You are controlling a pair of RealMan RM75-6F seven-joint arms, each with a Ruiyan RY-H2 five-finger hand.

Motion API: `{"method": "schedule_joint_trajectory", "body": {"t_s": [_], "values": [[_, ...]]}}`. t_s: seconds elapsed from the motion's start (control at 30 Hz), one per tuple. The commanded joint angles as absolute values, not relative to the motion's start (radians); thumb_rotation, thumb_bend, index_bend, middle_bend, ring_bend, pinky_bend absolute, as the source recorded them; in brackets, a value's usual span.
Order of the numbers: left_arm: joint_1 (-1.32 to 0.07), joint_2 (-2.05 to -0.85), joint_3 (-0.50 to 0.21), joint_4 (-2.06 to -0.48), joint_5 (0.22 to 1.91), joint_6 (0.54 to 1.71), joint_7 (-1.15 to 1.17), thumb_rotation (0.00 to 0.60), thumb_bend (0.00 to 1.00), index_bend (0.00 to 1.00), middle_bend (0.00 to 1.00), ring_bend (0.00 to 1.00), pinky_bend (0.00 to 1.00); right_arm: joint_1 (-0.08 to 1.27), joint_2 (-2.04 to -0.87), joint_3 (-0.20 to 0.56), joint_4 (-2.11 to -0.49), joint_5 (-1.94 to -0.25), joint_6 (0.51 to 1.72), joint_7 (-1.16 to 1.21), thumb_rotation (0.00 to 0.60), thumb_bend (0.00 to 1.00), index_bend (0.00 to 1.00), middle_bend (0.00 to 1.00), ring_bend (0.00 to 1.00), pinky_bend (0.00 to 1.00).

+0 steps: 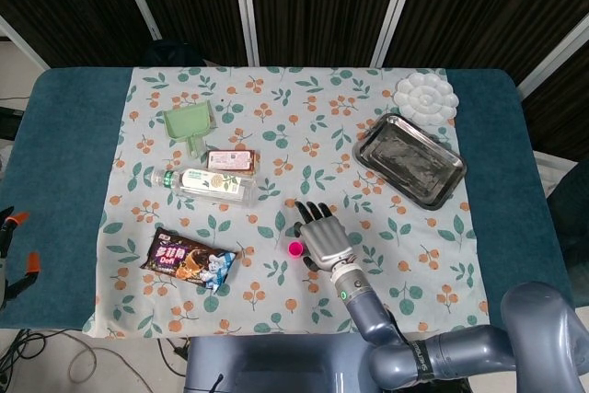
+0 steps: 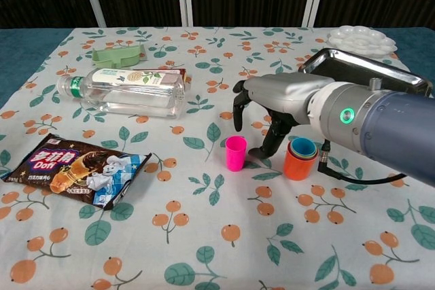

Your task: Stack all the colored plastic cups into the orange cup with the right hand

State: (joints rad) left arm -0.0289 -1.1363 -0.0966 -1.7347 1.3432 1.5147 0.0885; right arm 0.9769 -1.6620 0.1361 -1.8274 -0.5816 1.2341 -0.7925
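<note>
Pink cup [image 2: 236, 153]: upright, mouth up, long axis vertical, just left of orange cup [image 2: 299, 160]. Right hand [image 2: 266, 105]: fingers spread wide, empty, poised just right of the pink cup. Left hand at the far left edge of the head view.

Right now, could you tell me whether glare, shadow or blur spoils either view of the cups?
Head view: even light, sharp, but the right hand hides all but the pink cup. Chest view: pink cup and orange cup crisp, soft shadows, no glare.
</note>
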Motion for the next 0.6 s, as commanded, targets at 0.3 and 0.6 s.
{"method": "schedule_joint_trajectory", "body": {"t_s": [0.3,0.6], "values": [[-0.029,-1.136,-0.097,-1.733,1.343,1.515,0.088,0.600,0.47,0.19,0.07,0.00,0.01,0.971,-1.685,0.148,-1.807,-0.584,1.227,-0.796,0.600,0.38,0.42,0.00,0.02,0.10],[-0.029,-1.136,-0.096,-1.732,1.342,1.513,0.087,0.600,0.47,0.19,0.07,0.00,0.01,0.966,-1.699,0.156,-1.792,-0.585,1.219,-0.798,0.600,0.38,0.44,0.00,0.02,0.10]]}}
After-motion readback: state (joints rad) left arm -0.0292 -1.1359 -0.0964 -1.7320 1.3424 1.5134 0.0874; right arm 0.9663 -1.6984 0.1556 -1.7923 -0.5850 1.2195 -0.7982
